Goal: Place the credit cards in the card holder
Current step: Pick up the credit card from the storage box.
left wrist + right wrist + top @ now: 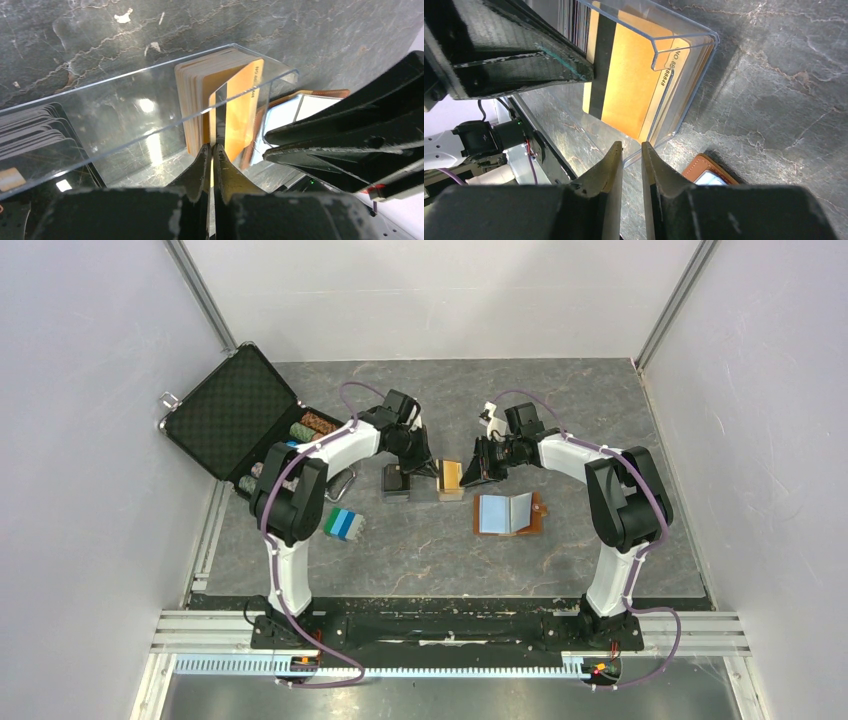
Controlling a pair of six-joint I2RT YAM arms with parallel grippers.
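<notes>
Left tool (212,161) is pressed together, pinching one orange card (239,112) by its edge. The card stands upright out of the fingertips, with the dark stripe on its face. It sits at the right end of a clear tray (125,107), just in front of the stack of orange cards (196,92) standing on edge in that tray. Dark cards (35,132) fill the tray's left end.

Right tool (631,155) is at the tray's right end, jaws nearly together with a narrow gap. The tray's end wall runs into that gap, so it looks clamped on the tray. Both tools are close, with the tray between them.

Card holder (508,513) lies open and flat on the counter (420,560), pale blue inside facing up. It is near the tray, on the right arm's side, and neither tool touches it. Whether it holds any cards can't be told from above.

Striped block (344,525) is on the counter by the left arm. Black briefcase (232,410) is open at far left with poker chips (312,425) at its edge, well apart from the tray.
</notes>
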